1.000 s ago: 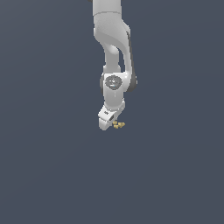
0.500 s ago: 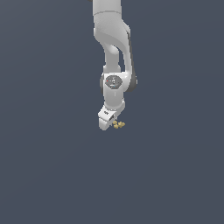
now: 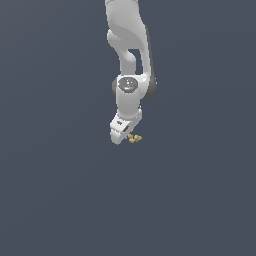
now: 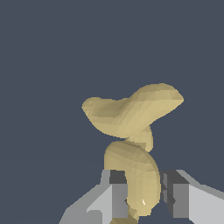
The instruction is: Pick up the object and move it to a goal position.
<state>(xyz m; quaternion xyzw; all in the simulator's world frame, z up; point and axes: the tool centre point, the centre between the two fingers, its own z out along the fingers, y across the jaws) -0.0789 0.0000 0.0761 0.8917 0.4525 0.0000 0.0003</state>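
A white, glossy robot arm (image 3: 129, 60) with light grey shading stands out against a flat, unpatterned slate-blue backdrop (image 3: 55, 175) in the exterior view. A dark grey disc with a faint green and red tint caps the arm's round wrist joint (image 3: 128, 84), and a dark grey band edges the joint's side. The white gripper (image 3: 121, 134) carries small dark markings. Beside its tip sits the small yellow-tan lumpy object (image 3: 134, 138) (plain, with no pattern). In the wrist view the object (image 4: 133, 131) shows pale straw yellow with olive-brown shading, between light grey fingers (image 4: 107, 199) with darker grey pads.
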